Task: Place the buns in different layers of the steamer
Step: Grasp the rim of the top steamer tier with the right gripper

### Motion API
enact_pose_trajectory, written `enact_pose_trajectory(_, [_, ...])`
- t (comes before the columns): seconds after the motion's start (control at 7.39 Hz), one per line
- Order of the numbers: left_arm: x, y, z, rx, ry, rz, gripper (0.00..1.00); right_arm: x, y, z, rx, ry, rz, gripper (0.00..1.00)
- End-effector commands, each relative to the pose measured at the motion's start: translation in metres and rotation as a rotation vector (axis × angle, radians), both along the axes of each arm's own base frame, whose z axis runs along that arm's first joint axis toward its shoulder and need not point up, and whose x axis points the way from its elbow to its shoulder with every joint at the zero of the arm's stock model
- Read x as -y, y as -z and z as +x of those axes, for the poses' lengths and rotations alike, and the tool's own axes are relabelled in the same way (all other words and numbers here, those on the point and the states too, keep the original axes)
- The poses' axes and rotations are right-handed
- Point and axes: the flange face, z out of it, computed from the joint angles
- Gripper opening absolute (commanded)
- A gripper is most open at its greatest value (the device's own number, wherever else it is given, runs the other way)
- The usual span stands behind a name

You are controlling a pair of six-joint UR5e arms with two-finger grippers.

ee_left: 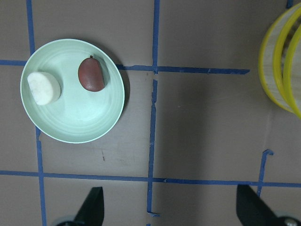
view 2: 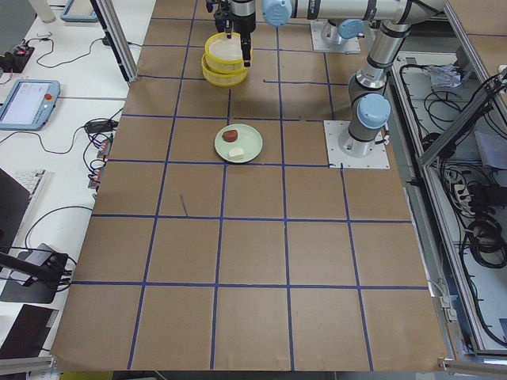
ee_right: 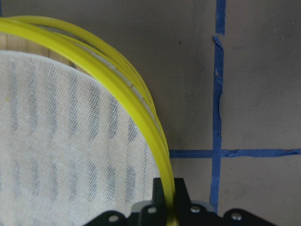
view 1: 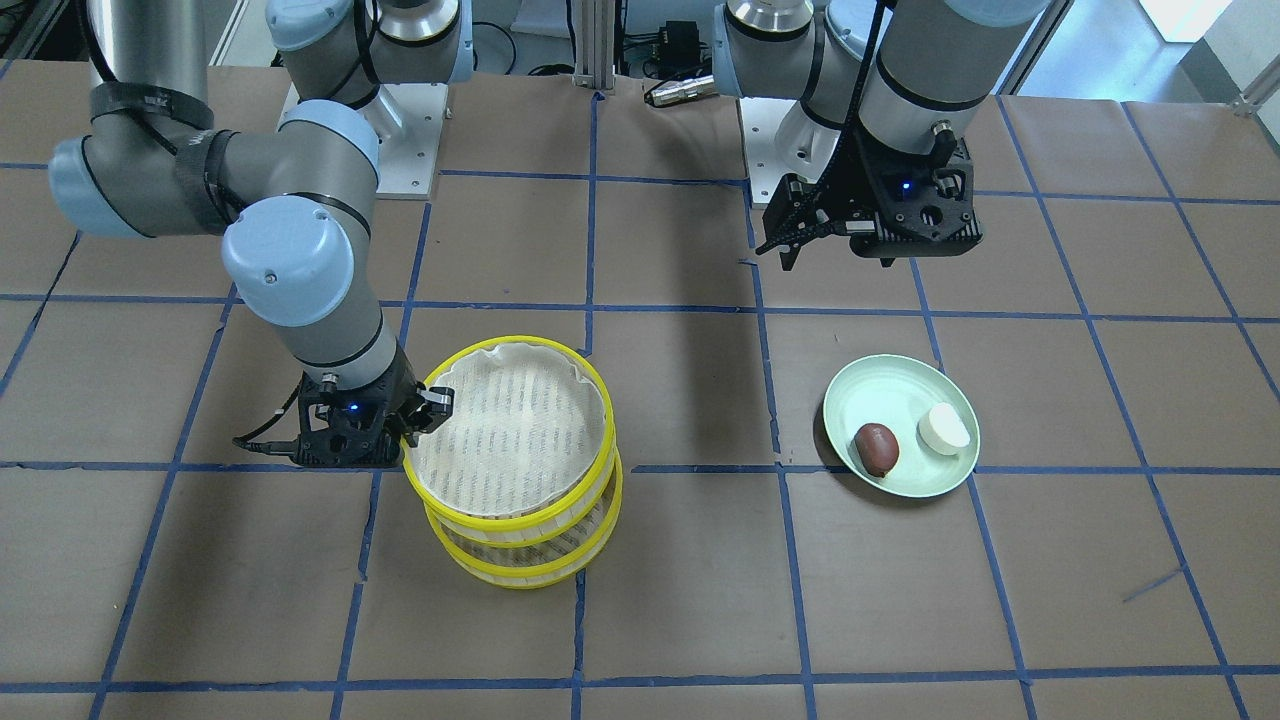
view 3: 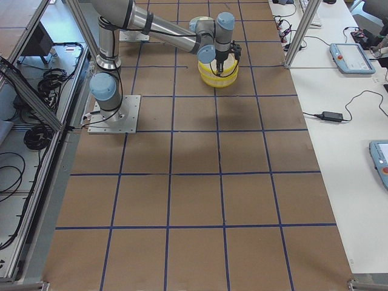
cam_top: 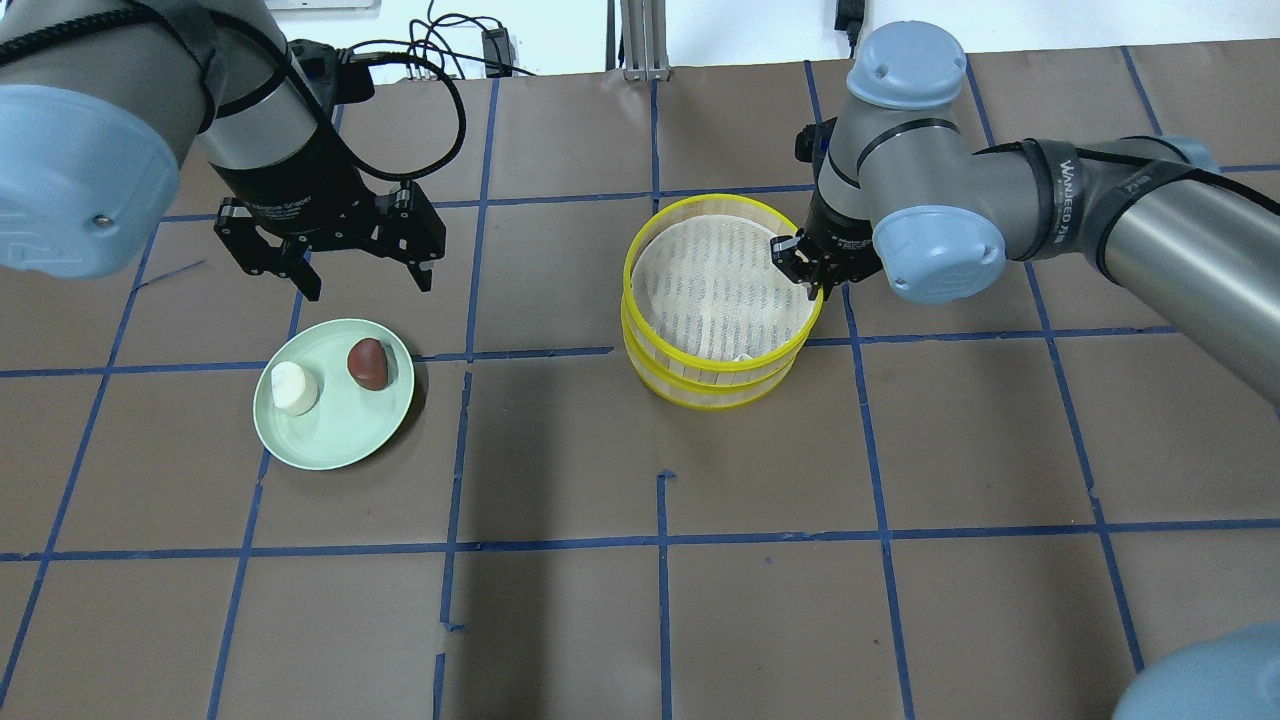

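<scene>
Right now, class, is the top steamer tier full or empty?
Empty: the top tier shows bare cloth; white bun and brown bun sit on the green plate.

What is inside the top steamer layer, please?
The top layer holds only its white cloth lining. The inside of the lower layer is covered by it and cannot be seen.

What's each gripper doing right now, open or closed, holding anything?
Left gripper: open, empty.
Right gripper: closed on the rim of the top steamer layer.
</scene>
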Motion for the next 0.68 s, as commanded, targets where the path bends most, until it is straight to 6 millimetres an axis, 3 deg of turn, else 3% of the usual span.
enact_pose_trajectory(0.0, [0.000,0.000,0.003,0.009,0.011,0.001,1.00,-0.010,-0.023,-0.006,-0.004,-0.015,0.031,0.09])
enact_pose_trajectory(0.27, [0.005,0.004,0.015,0.007,0.038,0.005,1.00,-0.014,-0.068,-0.028,-0.003,-0.092,0.027,0.09])
enact_pose_trajectory(0.54, [0.036,0.039,0.107,-0.016,-0.020,0.058,1.00,0.000,-0.073,-0.092,0.003,-0.048,0.045,0.09])
